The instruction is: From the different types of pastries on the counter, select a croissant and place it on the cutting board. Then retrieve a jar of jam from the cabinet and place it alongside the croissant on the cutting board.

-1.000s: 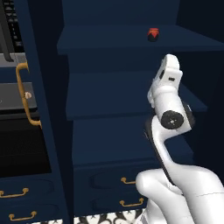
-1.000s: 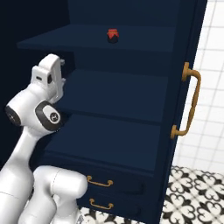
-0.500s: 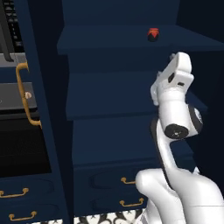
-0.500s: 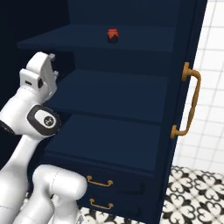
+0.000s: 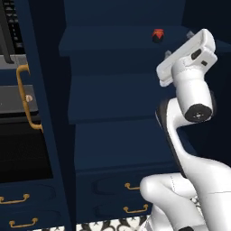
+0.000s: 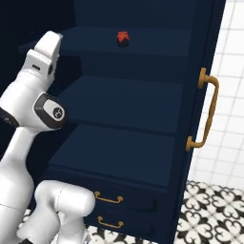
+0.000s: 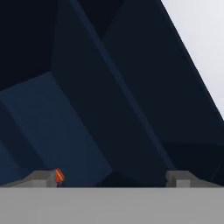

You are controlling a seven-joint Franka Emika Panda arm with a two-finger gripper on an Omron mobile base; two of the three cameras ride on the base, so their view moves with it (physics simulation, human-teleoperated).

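Note:
The jar of jam (image 5: 157,35) (image 6: 123,38), small and red with a dark part, stands on the upper shelf of the open navy cabinet (image 5: 113,97) (image 6: 128,95). My gripper (image 5: 178,43) (image 6: 54,37) is raised to about that shelf's height, on the arm's side of the jar and apart from it. It points into the cabinet. In the hand view my gripper (image 7: 110,178) is open with nothing between its fingers, and a red sliver of the jar (image 7: 59,176) shows beside the left fingertip (image 7: 41,177).
The cabinet's open door with a curved brass handle (image 6: 206,113) stands at the right. Another brass handle (image 5: 25,97) is on the panel at the left. Two navy shelves lie below the jar's shelf, with brass-handled drawers (image 6: 108,199) under them. The floor is patterned tile (image 6: 209,209).
The arm has lifted and turned the hand up towards the upper shelf, closer to the jar. The jar has not moved and the gripper has stayed open.

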